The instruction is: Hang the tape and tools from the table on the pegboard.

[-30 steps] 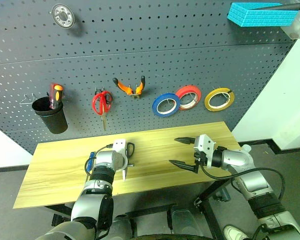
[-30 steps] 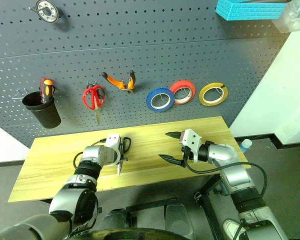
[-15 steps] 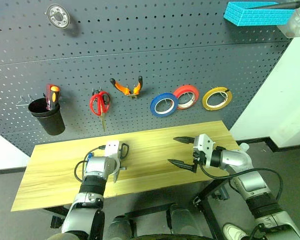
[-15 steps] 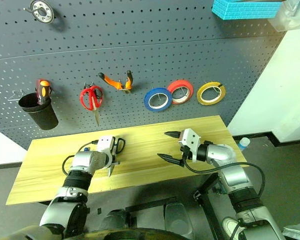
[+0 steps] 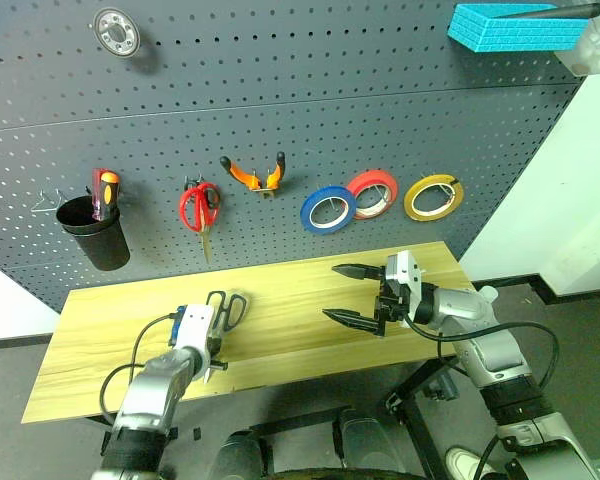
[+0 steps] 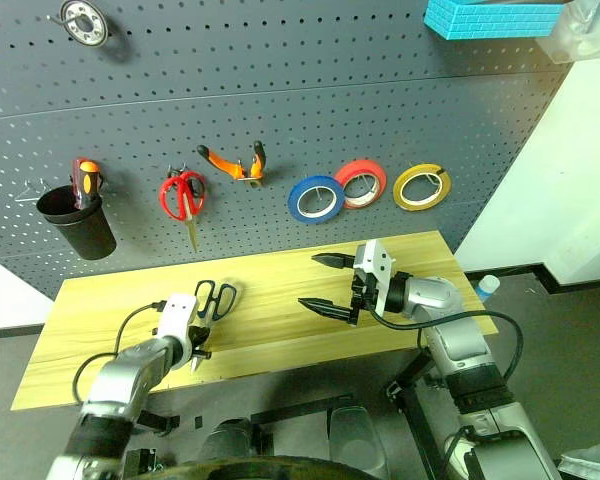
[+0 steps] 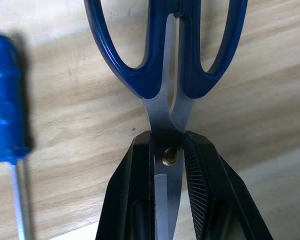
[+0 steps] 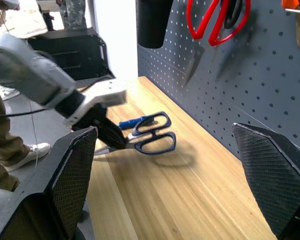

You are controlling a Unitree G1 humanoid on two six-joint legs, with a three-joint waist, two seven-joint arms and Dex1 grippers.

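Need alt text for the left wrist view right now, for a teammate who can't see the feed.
Left hand shut on the scissors at the blades near the pivot screw, dark handle loops pointing away over the light wood table. A blue-handled screwdriver lies on the table beside them, apart from the scissors.

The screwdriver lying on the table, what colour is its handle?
Blue. The screwdriver handle shows best in the left wrist view, beside the scissors.
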